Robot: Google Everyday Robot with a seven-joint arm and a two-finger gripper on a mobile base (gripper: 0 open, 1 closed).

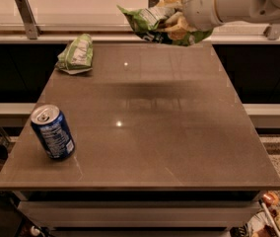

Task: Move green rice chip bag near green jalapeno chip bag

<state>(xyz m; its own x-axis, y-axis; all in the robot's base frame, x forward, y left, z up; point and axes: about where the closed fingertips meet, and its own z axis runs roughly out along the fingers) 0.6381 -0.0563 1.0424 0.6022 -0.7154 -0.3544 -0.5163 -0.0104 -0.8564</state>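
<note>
Holding the green rice chip bag aloft over the worktop's far edge

We record the pincer [175,19] at about 1 o'clock from the worktop's centre, entering from the upper right on a white arm [228,1]. It is clamped on the green rice chip bag [155,23], which hangs clear of the surface, crumpled, with its free end pointing toward 9 o'clock. We see a dark shadow on the surface beneath the bag.

We find the green jalapeno chip bag [76,53] lying flat at the worktop's far left corner, at roughly 11 o'clock from centre. The two bags are apart, the held bag lying to the 3 o'clock side of the resting one and above it.

We note a blue soda can [52,132] standing upright at the near left, about 8 o'clock from centre, well apart from both bags.

We observe the brown worktop [169,132] carrying the jalapeno bag and the can only. Beyond its far edge runs a pale counter [81,4] with three upright brackets.
</note>
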